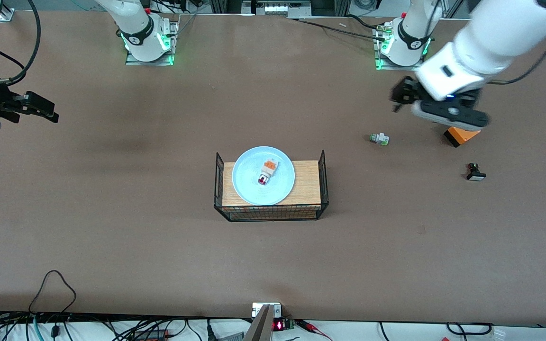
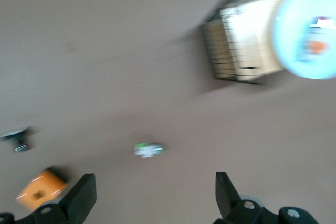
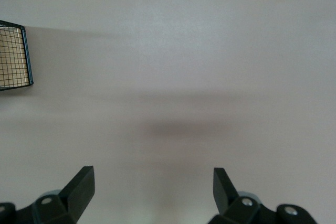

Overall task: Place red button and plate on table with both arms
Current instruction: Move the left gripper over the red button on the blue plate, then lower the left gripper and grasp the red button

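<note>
The table carries, at its middle, a small wire rack with a wooden top, and everything here is best placed from that rack. On the rack sits the plate, and on the plate lies the red button, its long axis slanted, red cap toward the front camera and orange block toward the robots' bases. Both task things are thus stacked on the rack, well apart from either arm. The left gripper hangs over the table toward the left arm's end, jaws spread wide and holding nothing; the rack lies off toward the table's middle from it. The right gripper hangs over bare table toward the right arm's end, likewise wide open and empty, and looks somewhat farther from the rack. Between the left gripper and the rack lies a green-tipped white part; an orange block sits under the left gripper, and a black-and-white part lies nearer the front camera than that block. The rack's raised wire ends flank the plate, so a reach from either end would probably have to come in over them.
</note>
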Controlling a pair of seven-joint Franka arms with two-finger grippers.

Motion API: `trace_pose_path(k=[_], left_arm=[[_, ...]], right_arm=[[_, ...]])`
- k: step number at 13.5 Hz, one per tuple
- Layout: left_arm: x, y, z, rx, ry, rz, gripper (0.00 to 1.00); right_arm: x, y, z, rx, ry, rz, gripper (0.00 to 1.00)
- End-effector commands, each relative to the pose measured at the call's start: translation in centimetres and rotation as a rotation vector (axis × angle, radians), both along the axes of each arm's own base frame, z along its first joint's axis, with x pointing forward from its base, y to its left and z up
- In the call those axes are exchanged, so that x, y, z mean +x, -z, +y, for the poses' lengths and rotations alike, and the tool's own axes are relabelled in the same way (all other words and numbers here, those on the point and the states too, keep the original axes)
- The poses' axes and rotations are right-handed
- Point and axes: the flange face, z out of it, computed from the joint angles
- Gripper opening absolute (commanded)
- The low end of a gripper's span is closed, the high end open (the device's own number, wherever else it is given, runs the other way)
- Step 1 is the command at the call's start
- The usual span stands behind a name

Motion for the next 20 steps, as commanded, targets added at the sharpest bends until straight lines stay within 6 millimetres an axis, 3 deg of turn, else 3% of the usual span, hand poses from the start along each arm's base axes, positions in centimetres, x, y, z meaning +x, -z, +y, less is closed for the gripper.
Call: trace_pose_path(k=[1,5,8,10,16,19,20], left_arm=[[2.0,2.2,-6.6,-0.103,0.104,0.069,1.0],[2.6,5.2,-15.8,-0.2,0.155,-0.047,1.0],[2.1,10.9,-22.8,-0.197,0.072,-0.112,1.0],[0.7,13.8,-26.8,-0.15,0.029,-0.182,1.0],[0.3,23.2,-30.1,0.012,0.0,-0.313,1.0],[0.5,24.7,-30.6,0.002,0.026,-0.358,1.0],[0.7,24.7,-30.4,0.002,0.023,-0.358,0.94]], right_arm=[[-0.2,-0.5,0.0,-0.013,0.002,0.002,1.0],[-0.2,-0.5,0.0,-0.013,0.005,0.002,1.0],[-0.1,-0.4,0.1,-0.015,-0.003,0.003,1.0],[-0.1,-0.4,0.2,-0.013,-0.003,0.003,1.0],[-0.1,-0.3,0.0,-0.014,0.006,0.003,1.0],[-0.1,-0.3,0.0,-0.012,0.013,0.005,1.0],[-0.1,-0.3,0.0,-0.012,0.013,0.005,1.0]])
